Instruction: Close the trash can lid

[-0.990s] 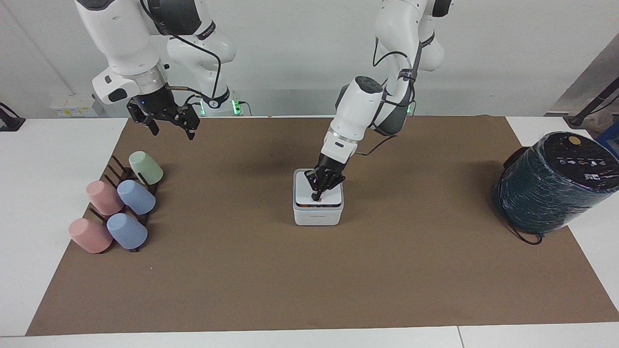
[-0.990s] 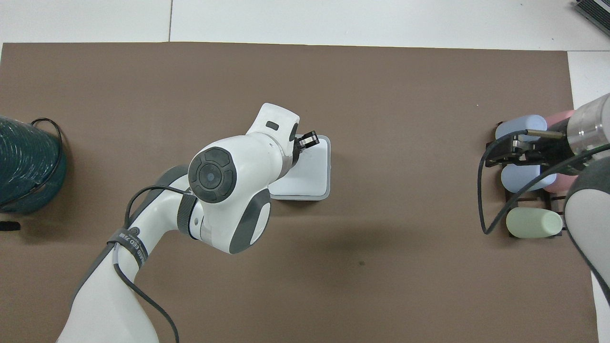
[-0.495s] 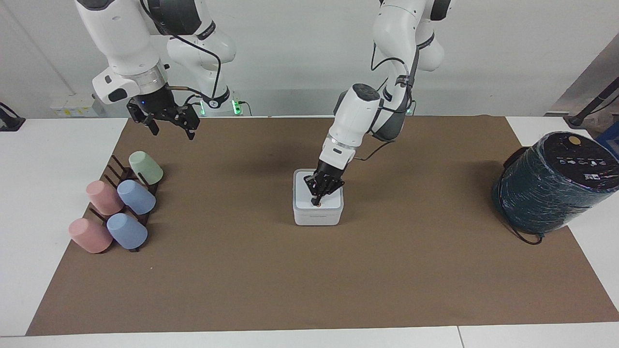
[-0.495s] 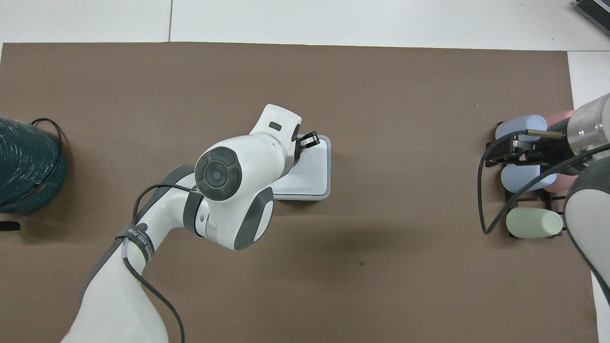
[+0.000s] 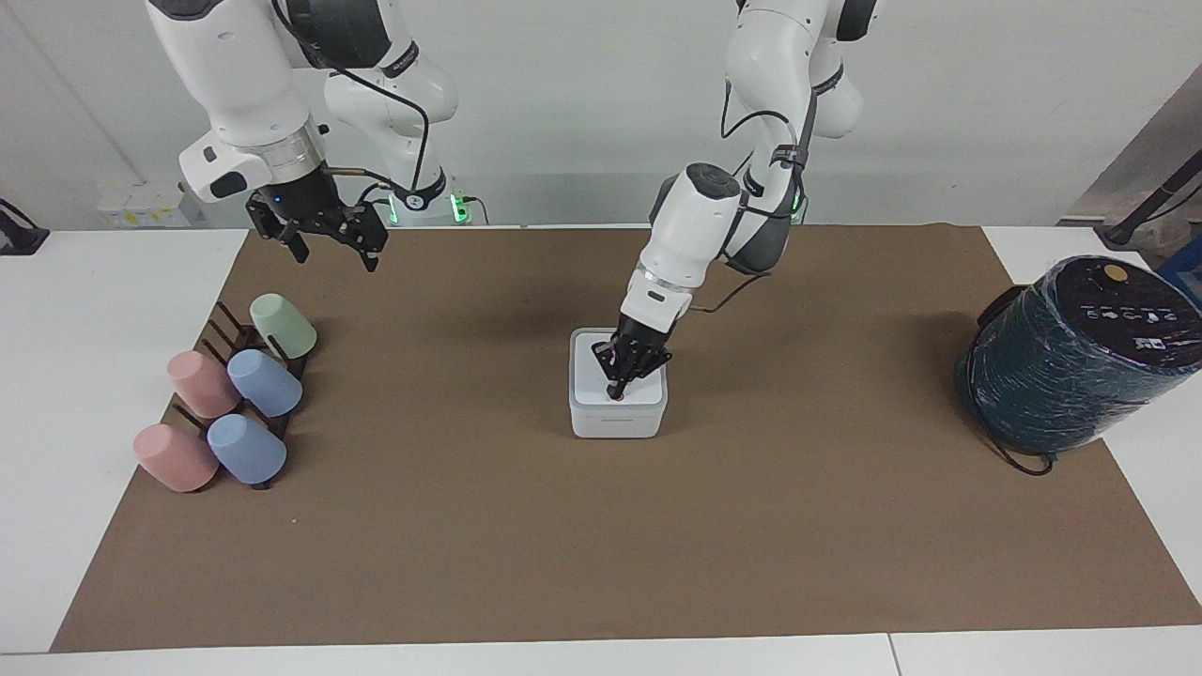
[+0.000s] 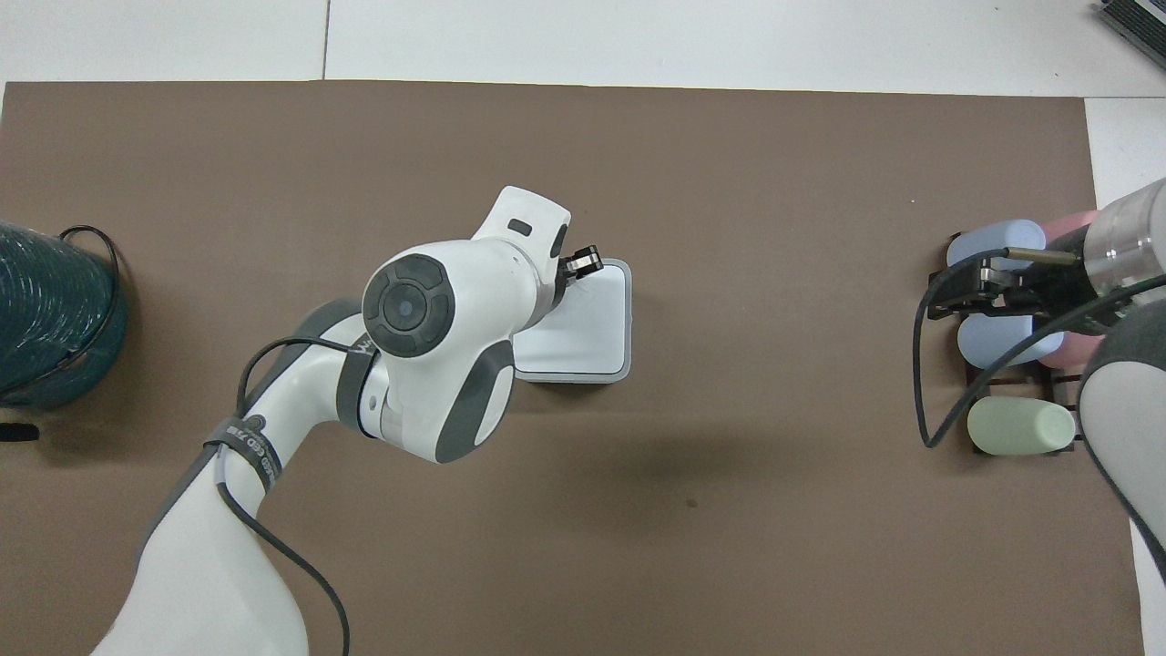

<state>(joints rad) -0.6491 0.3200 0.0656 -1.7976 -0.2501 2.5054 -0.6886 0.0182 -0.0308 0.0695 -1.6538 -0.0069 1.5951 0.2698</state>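
Observation:
The small white trash can (image 5: 616,424) stands in the middle of the brown mat; it also shows in the overhead view (image 6: 621,364). Its white lid (image 5: 590,372) lies flat on top of the can, seen from above too (image 6: 597,328). My left gripper (image 5: 615,391) points down with its fingers together and its tip touches the lid at the orange-brown dot, near the edge farther from the robots. In the overhead view the left gripper (image 6: 583,264) is mostly hidden by its arm. My right gripper (image 5: 333,252) is open and empty, up in the air over the mat by the cup rack, and waits.
A dark rack with several pastel cups (image 5: 225,404) (image 6: 1007,337) lies at the right arm's end of the mat. A large dark green wrapped cylinder (image 5: 1080,352) (image 6: 50,319) with a cable stands at the left arm's end.
The lid, slightly ajar with a dark gap under it a second ago, now lies flat on the can. My left gripper has pressed down with it. The right arm has not moved.

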